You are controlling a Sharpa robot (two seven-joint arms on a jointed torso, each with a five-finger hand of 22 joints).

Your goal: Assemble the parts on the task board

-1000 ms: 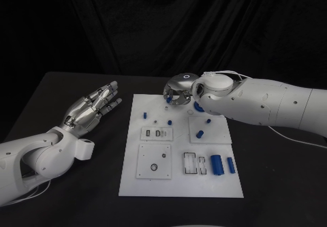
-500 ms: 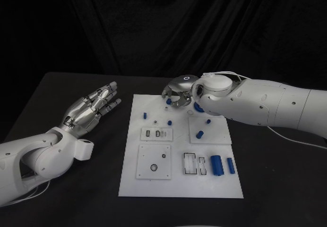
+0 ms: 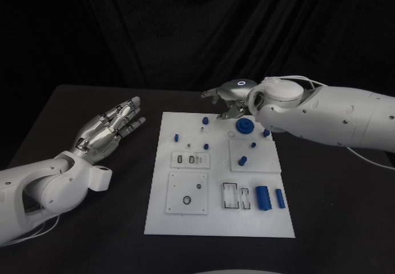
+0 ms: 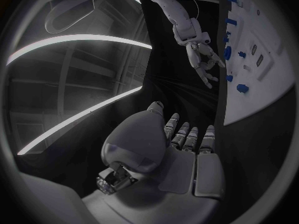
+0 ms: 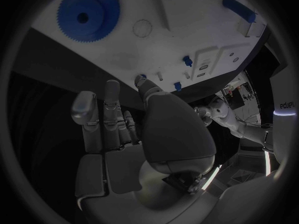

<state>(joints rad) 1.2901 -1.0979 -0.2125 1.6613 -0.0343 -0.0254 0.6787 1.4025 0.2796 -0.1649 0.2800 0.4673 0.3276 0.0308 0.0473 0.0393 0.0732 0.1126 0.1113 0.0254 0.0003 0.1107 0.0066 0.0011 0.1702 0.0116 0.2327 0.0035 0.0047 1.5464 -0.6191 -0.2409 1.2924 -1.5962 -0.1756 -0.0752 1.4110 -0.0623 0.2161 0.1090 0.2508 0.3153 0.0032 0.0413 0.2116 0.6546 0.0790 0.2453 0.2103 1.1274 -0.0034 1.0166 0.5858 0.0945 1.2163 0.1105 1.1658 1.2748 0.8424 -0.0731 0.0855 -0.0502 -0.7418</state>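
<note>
The white task board (image 3: 218, 220) lies in the middle of the black table. A blue gear (image 3: 244, 126) sits on its far part, with small blue pegs (image 3: 204, 120) around it. Two blue cylinders (image 3: 262, 198) lie near the front right. My right hand (image 3: 229, 103) hovers over the board's far edge, fingers apart and holding nothing. In the right wrist view that hand (image 5: 137, 129) is beyond the board's edge, with the gear (image 5: 87, 7) past its fingertips. My left hand (image 3: 111, 128) is held flat and open, left of the board and apart from it.
White inset plates with slots (image 3: 186, 194) take up the board's middle and front. The left wrist view shows my left hand (image 4: 168, 149), the right hand (image 4: 202, 59) and the board (image 4: 261, 99) far off. Bare black table (image 3: 91, 240) surrounds the board.
My right hand has drawn back to the right from the board's far part, uncovering the blue gear and leaving a small blue peg standing. The left hand has not moved.
</note>
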